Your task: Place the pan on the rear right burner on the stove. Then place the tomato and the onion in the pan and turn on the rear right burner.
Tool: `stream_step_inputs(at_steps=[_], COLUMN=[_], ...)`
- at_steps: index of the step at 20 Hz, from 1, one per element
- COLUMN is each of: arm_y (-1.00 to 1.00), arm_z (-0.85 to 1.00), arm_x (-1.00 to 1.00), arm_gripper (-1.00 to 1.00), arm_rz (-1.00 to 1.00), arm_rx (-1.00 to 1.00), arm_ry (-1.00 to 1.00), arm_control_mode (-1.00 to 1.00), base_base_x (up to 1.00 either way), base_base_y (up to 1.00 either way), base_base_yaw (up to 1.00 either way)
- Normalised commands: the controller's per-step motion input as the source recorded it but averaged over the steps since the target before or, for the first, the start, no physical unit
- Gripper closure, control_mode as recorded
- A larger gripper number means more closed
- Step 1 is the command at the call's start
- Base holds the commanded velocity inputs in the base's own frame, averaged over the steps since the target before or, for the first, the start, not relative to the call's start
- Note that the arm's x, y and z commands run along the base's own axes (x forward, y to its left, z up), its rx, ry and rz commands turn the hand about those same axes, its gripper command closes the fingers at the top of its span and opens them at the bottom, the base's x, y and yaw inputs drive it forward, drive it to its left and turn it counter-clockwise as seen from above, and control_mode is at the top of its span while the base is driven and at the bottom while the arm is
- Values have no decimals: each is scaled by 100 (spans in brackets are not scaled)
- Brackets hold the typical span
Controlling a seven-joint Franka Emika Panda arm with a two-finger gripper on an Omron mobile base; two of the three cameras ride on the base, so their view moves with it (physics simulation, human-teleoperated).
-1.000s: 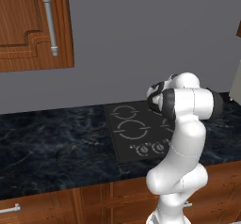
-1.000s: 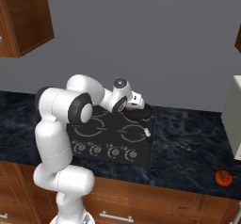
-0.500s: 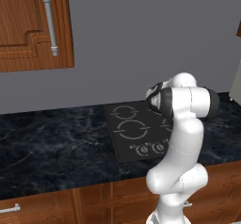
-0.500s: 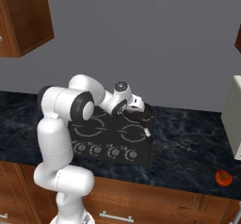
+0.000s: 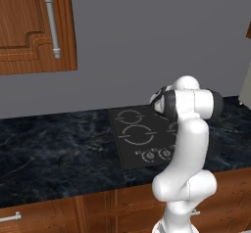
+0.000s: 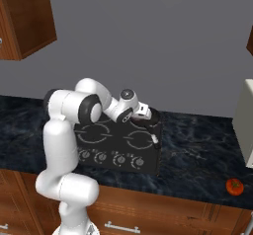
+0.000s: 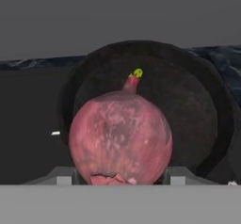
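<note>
The pinkish-purple onion (image 7: 120, 140) sits between my fingertips, and my gripper (image 7: 121, 176) is shut on it. Right behind and below it lies the round black pan (image 7: 197, 100). In the right base view the pan (image 6: 151, 119) rests at the rear right of the black glass stove (image 6: 118, 147), its handle pointing toward the front, with my gripper (image 6: 145, 112) just above it. The orange-red tomato (image 6: 234, 186) lies on the dark counter, far right near the front edge. The rear right burner is covered by the pan.
A row of knobs (image 6: 111, 158) runs along the stove's front. A pale appliance (image 6: 244, 123) stands at the right. A wooden wall cabinet (image 5: 34, 26) hangs upper left. The stove's left burners (image 5: 135, 134) are bare.
My hand has eased slightly down and right toward the pan, still carrying the onion. Nothing else has moved.
</note>
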Motion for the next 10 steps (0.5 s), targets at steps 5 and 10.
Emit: stream_step_inputs(at_steps=[5, 10], arm_y=[-7, -11], arm_z=[-1, -6], arm_x=[35, 24], arm_gripper=[100, 100], arm_rz=[0, 0], arm_rx=[0, 0], arm_ry=[0, 0], arm_control_mode=[-100, -100], base_base_x=[0, 0], base_base_y=[0, 0], base_base_yaw=[0, 0])
